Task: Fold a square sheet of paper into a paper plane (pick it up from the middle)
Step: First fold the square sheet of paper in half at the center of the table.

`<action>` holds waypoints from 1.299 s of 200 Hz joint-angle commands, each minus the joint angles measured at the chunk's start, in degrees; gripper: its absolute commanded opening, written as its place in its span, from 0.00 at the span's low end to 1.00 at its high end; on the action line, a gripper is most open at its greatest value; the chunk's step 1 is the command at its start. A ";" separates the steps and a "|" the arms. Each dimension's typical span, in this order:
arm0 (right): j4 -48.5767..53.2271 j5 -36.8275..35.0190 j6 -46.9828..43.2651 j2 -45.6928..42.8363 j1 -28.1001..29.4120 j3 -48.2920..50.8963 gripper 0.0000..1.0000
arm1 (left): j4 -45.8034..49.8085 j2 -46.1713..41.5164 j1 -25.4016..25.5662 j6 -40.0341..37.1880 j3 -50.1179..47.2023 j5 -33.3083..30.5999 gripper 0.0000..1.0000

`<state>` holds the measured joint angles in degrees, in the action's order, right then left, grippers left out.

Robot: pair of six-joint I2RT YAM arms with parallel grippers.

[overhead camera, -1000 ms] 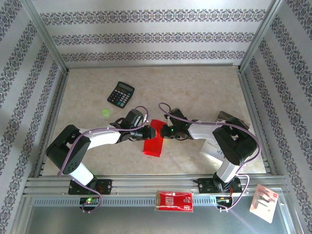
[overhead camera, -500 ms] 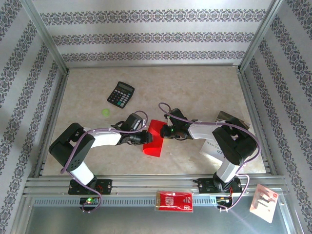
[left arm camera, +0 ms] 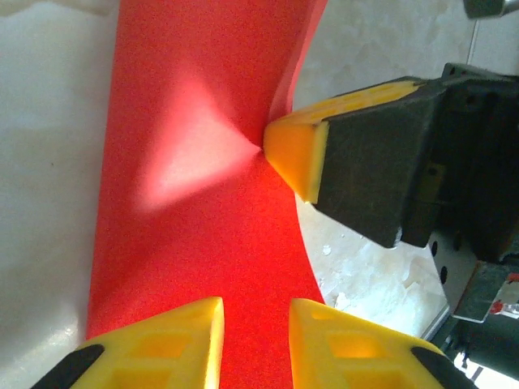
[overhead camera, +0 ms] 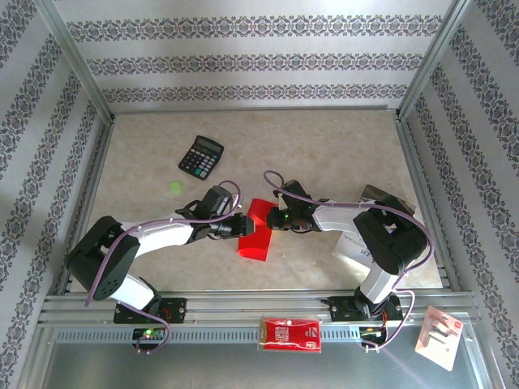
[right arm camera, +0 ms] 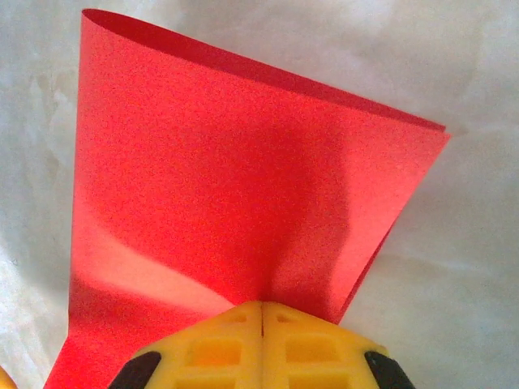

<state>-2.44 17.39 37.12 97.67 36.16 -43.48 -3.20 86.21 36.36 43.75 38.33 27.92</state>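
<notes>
The square sheet of paper (overhead camera: 255,235) is bright red and lies between the two arms at the table's middle front. It is bent over into a loose fold with a rounded edge (right arm camera: 243,162), not in the shape of a paper plane. My right gripper (right arm camera: 261,306) is shut on the sheet's right edge and shows as a yellow tip (left arm camera: 296,154) pinching it. My left gripper (left arm camera: 255,340) hovers at the sheet's left side with a small gap between its yellow fingers (left arm camera: 182,340). Red paper shows through that gap and nothing is gripped.
A black calculator (overhead camera: 200,156) and a small green dot (overhead camera: 175,186) lie at the back left. A white printed sheet (overhead camera: 353,247) lies under the right arm. A red-and-white packet (overhead camera: 290,334) sits on the front rail, and another packet (overhead camera: 439,336) lies at the front right.
The left arm's elbow has swung down and to the left while its gripper stayed at the sheet's left edge. The right gripper has kept its pinch and not moved.
</notes>
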 commanded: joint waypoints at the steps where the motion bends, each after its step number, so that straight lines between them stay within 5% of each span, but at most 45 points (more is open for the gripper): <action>1: 8.41 -4.00 -1.48 4.07 0.61 1.83 0.00 | 2.48 0.69 -0.41 -0.27 -1.58 1.28 0.26; 260: 9.03 -4.51 -1.33 3.32 0.74 2.03 0.00 | 5.98 -6.86 -0.24 -0.51 -9.64 1.66 0.24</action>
<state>-2.39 17.39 37.15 97.71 36.16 -43.55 -0.16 82.70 36.36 43.72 29.61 29.89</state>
